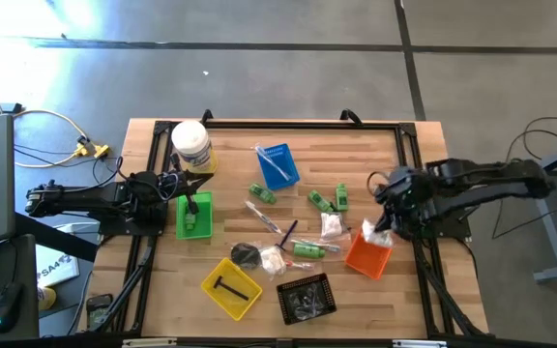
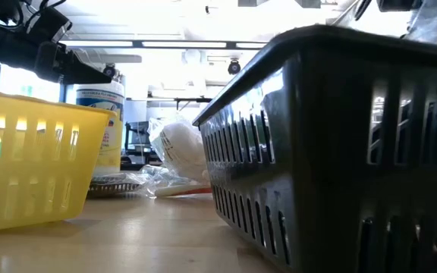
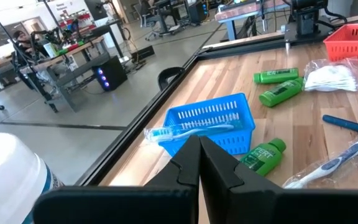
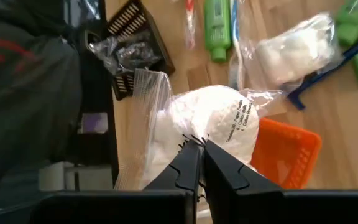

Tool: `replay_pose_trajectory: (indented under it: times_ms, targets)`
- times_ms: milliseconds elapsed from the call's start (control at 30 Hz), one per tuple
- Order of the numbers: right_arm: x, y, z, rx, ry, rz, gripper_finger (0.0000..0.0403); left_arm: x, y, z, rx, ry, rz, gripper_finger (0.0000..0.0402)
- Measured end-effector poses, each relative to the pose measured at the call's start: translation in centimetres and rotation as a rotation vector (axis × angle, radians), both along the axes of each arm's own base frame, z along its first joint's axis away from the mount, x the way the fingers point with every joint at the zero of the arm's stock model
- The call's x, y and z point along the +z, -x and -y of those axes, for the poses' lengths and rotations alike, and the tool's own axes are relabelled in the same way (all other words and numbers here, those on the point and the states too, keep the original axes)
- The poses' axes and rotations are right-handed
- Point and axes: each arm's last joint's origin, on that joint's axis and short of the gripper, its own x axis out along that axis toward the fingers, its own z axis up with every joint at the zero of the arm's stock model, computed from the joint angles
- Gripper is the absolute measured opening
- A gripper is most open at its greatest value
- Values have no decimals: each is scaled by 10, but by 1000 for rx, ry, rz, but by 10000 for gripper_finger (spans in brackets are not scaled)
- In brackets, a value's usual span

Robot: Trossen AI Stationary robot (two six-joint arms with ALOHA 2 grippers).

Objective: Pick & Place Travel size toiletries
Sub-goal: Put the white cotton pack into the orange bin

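Right fingers (image 4: 197, 144) pinching white sachet (image 4: 210, 118), orange tray (image 4: 291, 152) beside

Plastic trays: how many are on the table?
5: green plastic tray under the left claw, blue tray far centre, orange tray by the right claw, yellow tray and black tray along the near edge.

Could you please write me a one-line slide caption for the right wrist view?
Right tool shut on a clear bag of white cotton, held above the orange tray.
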Motion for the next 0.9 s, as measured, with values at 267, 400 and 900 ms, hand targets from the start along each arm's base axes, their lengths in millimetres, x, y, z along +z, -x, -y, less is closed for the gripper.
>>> replay_pose_trajectory:
  times_ms: [267, 400, 900]
  targets:
    - [-25, -31, -26, 15, 60, -172, 10, 0, 0, 0, 0, 0, 0, 0]
    - [-40, -45, -39, 10, 65, -260, 10, 0, 0, 0, 0, 0, -3, 0]
    - [-73, -57, -63, 1, 143, -459, 22, -1, 0, 1, -39, 30, 6, 0]
